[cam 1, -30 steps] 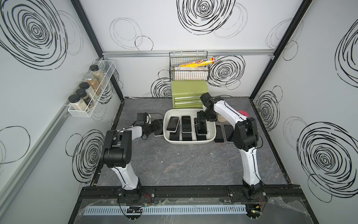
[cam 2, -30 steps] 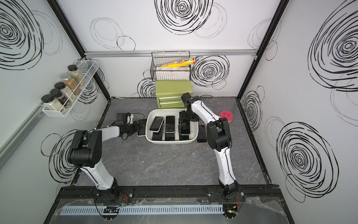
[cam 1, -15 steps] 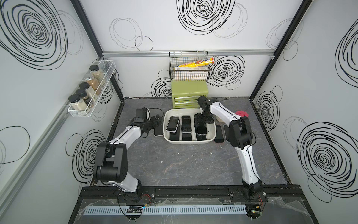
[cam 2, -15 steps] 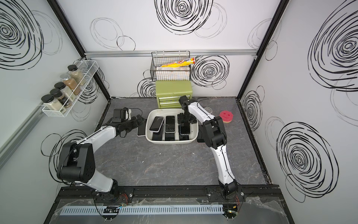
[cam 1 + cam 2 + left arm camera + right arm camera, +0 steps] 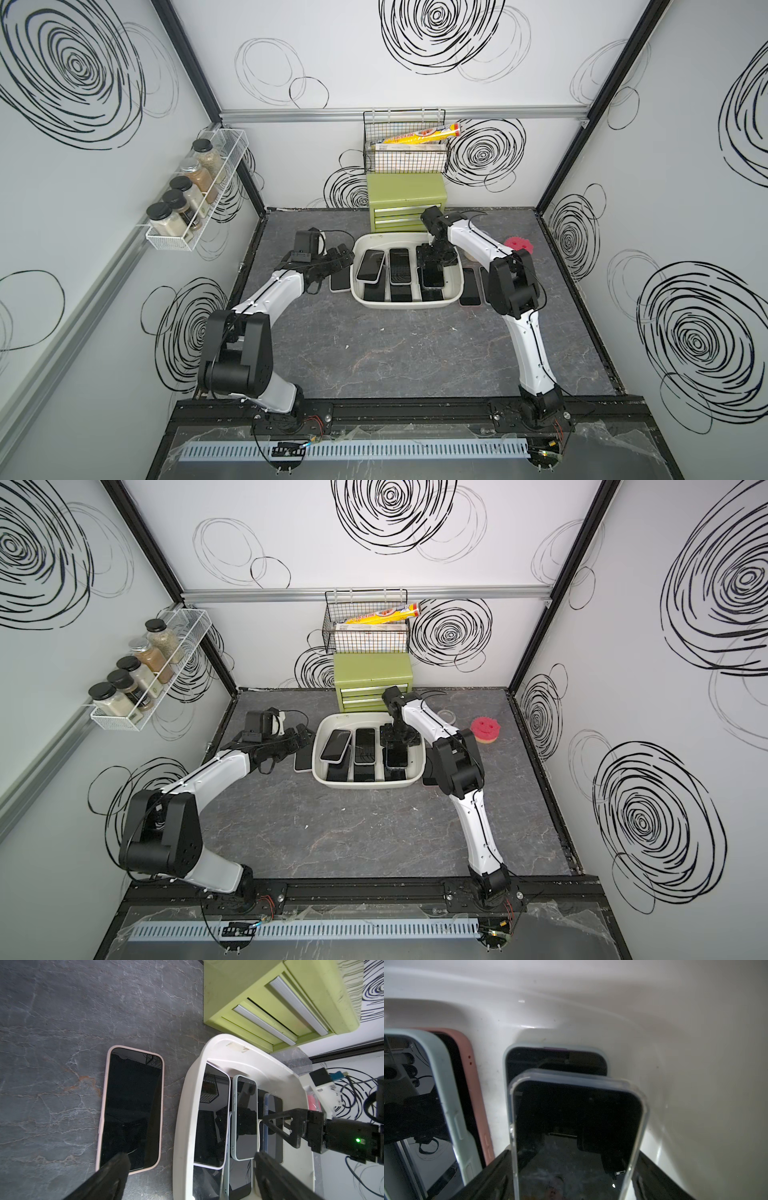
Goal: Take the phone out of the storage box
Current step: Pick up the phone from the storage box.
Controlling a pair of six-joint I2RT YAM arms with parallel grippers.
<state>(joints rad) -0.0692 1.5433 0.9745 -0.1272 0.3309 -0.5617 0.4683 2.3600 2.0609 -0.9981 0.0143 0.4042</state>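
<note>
— Left the storage box point(image 5: 399, 304) in place, phones point(image 5: 400, 266) stacked inside. Swung the left gripper point(image 5: 343, 255) out beside it: spread fully, holding nothing.

— Set the right gripper point(image 5: 571, 1167) down into it, jaws wide astride the clear-cased phone point(image 5: 577, 1126). Couldn't tell whether clamped. Meant a lift next; not out yet.

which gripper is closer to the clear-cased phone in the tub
Right. The right gripper straddles the clear-cased phone; the left gripper hangs beside the storage box at its opposite rim.
</note>
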